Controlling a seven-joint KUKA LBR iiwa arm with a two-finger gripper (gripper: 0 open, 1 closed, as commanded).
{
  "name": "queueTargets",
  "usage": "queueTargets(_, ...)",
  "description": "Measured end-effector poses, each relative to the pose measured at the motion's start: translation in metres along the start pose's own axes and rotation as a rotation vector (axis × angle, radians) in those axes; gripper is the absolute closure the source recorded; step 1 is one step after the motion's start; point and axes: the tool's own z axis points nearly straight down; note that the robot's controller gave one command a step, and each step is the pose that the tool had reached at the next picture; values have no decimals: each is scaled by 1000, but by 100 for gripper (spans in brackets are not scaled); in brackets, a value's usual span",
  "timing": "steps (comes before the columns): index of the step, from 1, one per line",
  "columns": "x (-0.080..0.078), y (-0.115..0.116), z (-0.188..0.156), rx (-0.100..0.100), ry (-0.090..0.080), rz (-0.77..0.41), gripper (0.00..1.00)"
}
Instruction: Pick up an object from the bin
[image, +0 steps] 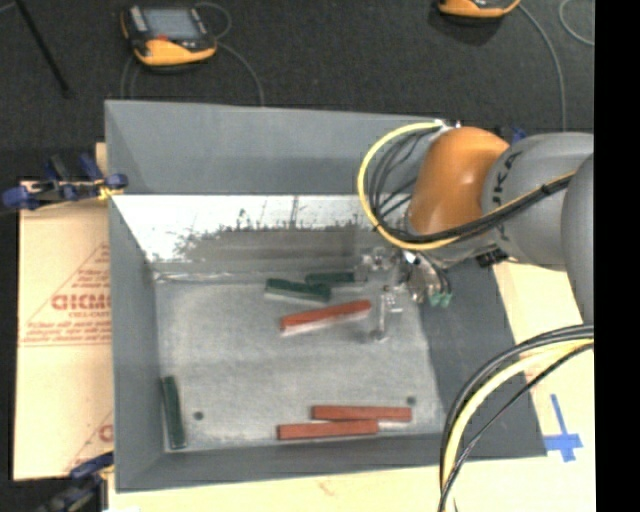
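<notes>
Camera view is showing the jaws hanging at the right end of a red stick (325, 318) lying mid-bin (250, 380); can't tell if they're apart or together. They're probably better off closing across its narrow width, further in from the tip. Its long axis is running left-right, with the right end tilting slightly toward the back wall. Green sticks (300, 288) are sitting just behind.

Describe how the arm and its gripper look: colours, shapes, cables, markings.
The arm has smooth rounded grey links, with dark lettering near the wrist. A glossy orange dome cover caps the wrist, ringed by yellow and black cables. The gripper is small, silvery metal.
</notes>
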Motion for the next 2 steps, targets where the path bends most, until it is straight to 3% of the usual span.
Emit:
queueTargets(1,23,25,7,0,1,184,100)
queueTargets(2,23,24,7,1,0,181,0)
